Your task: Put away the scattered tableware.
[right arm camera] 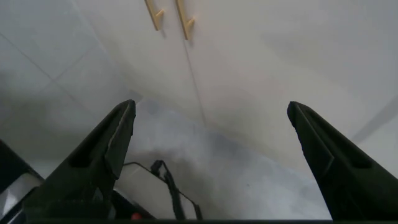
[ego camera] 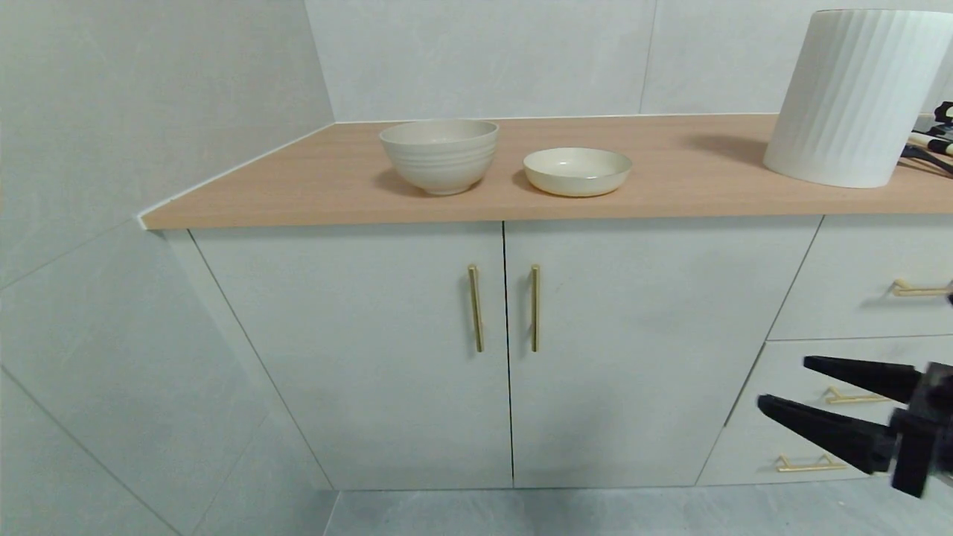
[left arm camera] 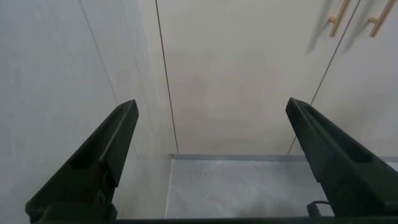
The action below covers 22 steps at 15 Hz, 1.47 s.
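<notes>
A deep ribbed cream bowl and a shallow cream dish stand side by side on the wooden countertop, the dish to the right of the bowl. Below them are two shut cabinet doors with gold bar handles. My right gripper hangs low at the right, in front of the drawers, open and holding nothing. From its wrist the right gripper faces the door bottoms and the floor. My left gripper is open and holding nothing, facing the cabinet's lower left part near the wall.
A tall white ribbed container stands at the right on the countertop, with dark-handled utensils behind it. Drawers with gold handles fill the right side. Tiled walls close in the left, and grey floor lies below.
</notes>
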Tool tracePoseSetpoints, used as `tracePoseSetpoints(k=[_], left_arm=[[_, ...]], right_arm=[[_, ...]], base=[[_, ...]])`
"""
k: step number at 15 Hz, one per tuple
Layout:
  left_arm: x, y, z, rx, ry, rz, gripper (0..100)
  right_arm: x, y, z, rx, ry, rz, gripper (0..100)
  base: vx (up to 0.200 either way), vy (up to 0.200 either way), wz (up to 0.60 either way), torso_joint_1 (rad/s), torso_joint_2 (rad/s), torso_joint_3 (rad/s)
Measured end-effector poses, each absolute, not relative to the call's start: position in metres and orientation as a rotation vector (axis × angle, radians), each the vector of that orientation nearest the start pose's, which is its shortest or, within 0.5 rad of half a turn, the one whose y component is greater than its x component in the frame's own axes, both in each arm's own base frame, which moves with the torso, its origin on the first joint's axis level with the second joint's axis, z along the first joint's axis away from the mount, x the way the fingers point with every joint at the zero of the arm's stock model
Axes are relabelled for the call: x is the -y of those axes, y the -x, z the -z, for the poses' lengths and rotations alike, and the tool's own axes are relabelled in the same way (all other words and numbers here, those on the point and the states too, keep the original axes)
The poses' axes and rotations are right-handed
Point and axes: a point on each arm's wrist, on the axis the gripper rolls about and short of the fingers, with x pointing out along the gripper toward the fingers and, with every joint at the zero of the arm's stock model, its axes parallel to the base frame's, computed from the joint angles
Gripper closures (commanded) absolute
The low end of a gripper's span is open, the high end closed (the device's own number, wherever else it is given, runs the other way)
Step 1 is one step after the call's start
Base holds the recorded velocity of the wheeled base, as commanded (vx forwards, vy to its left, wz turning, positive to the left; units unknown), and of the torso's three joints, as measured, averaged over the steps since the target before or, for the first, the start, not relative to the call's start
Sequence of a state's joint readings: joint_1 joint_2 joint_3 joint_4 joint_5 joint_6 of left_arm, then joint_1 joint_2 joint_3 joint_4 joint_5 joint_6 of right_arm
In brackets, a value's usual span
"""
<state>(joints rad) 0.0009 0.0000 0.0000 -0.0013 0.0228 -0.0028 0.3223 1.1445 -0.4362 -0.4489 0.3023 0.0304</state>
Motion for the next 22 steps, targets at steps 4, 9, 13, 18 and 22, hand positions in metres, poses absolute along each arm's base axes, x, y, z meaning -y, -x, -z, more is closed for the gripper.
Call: tracePoseSetpoints(k=[4,9,13,18,22], left_arm=[[0.000,0.023,-0.076,0.001,0.000,-0.024,0],[0.000,0.023,-0.076,0.001,0.001,-0.023,0],[0.000,0.023,-0.076,0.001,0.000,-0.023,0],[0.000,0.023,-0.076,0.001,0.000,-0.023,0],[0.000,0.023,-0.076,0.001,0.000,-0.023,0]], right_arm=[[-0.103,-0.216,-0.192,-0.287,-0.019,-0.713,0],[-0.168,-0.279,-0.181,-0.330,-0.055,-0.802,0],[-0.202,-0.314,-0.169,-0.386,-0.213,-0.807,0],[-0.217,-0.332,-0.150,-0.331,-0.226,-0.824,0],[-0.227,-0.333,-0.143,-0.335,-0.253,-0.842,0]], base=[[0.000,0.000,0.00,0.000,0.00,0.000],[0.000,0.000,0.00,0.000,0.00,0.000],[0.000,0.000,0.00,0.000,0.00,0.000],[0.000,0.000,0.00,0.000,0.00,0.000],[0.000,0.000,0.00,0.000,0.00,0.000]])
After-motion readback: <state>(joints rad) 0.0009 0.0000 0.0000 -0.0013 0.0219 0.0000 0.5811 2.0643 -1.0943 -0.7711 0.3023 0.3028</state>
